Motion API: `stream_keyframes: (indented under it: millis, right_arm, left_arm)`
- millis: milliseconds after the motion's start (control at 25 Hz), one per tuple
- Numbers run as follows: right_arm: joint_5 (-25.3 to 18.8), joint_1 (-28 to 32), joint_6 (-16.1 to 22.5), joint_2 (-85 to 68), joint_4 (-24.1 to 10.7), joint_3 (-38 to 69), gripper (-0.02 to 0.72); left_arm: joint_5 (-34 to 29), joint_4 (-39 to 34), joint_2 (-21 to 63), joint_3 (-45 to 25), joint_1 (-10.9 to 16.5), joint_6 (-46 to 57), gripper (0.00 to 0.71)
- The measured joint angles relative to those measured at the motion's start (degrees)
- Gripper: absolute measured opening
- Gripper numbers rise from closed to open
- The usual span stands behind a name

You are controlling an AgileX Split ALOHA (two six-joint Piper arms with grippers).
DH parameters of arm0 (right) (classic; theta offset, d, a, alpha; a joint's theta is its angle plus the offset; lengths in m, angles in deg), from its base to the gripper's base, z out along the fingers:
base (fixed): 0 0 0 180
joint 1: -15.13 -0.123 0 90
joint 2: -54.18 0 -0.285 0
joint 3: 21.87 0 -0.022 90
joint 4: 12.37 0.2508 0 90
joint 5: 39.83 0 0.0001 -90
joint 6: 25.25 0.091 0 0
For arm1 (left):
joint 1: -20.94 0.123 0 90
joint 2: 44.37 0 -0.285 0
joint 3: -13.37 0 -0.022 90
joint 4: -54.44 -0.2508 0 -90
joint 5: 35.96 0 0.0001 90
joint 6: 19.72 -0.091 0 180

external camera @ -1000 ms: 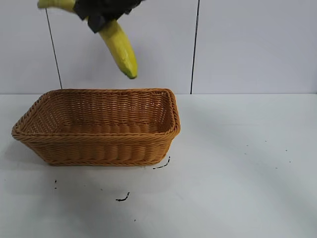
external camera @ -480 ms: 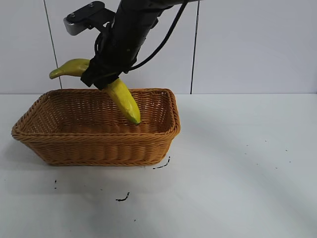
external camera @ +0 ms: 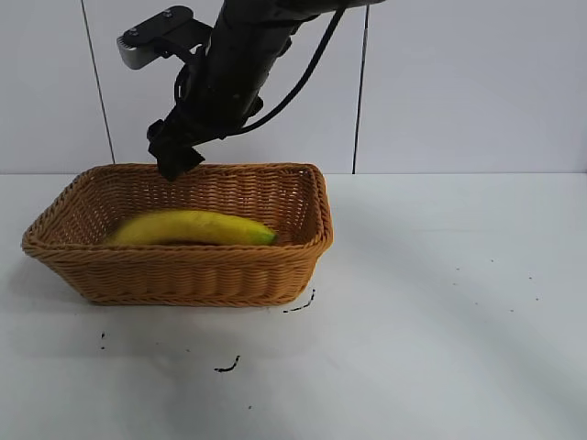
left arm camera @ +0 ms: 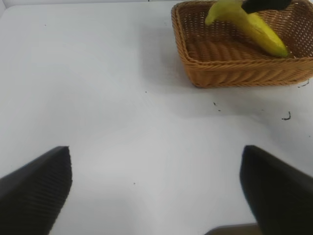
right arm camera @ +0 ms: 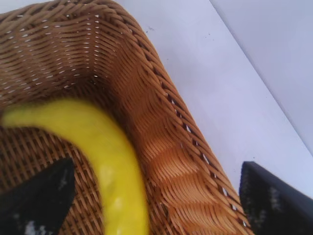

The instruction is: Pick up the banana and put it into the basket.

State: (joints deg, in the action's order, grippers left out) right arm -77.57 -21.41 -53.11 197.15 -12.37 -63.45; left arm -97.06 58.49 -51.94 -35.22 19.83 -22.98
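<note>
The yellow banana (external camera: 188,227) lies flat inside the woven wicker basket (external camera: 183,270) on the left part of the white table. My right gripper (external camera: 171,158) hangs open and empty just above the basket's back rim, apart from the banana. In the right wrist view its fingers (right arm camera: 39,200) stand wide apart over the banana (right arm camera: 115,166) and the basket's wall (right arm camera: 166,122). My left gripper (left arm camera: 156,183) is open and empty over bare table, far from the basket (left arm camera: 234,73); from there the banana (left arm camera: 249,27) shows inside it.
Small black marks (external camera: 227,367) dot the table in front of the basket. A white wall with thin dark vertical lines (external camera: 359,92) stands behind. The table to the right of the basket is bare.
The right gripper came down with the banana to the basket, opened and let it go. The banana now lies flat in the basket.
</note>
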Motion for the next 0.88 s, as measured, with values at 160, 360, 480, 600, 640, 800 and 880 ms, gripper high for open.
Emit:
stream_keyframes:
  millis: [160,360,480,600,640,800,880]
  right_arm:
    - [-0.05,0.00,0.80,-0.81,-0.84,0.00,0.690]
    - [-1.28,0.07,9.17,-4.87,-1.46,0.00,0.690]
    - [-4.61,0.79,14.85,-6.98,-1.48,0.00,0.690]
    - [-7.12,2.54,18.48,-8.77,-1.43,0.00,0.690]
    - [-8.36,3.37,19.73,-9.36,-1.43,0.00,0.690]
    - [-16.72,6.96,23.94,-10.92,-1.43,-0.51,0.690]
    - [-21.27,9.11,24.74,-11.08,-1.37,-0.75,0.690]
  left_arm:
    - [0.00,0.00,0.00,0.00,0.00,0.00,0.693]
    - [0.00,0.00,0.00,0.00,0.00,0.00,0.693]
    - [0.06,0.00,0.00,0.00,0.00,0.00,0.693]
    - [0.01,0.00,0.00,0.00,0.00,0.00,0.693]
    - [0.01,0.00,0.00,0.00,0.00,0.00,0.693]
    - [0.01,0.00,0.00,0.00,0.00,0.00,0.693]
    - [0.01,0.00,0.00,0.00,0.00,0.00,0.693]
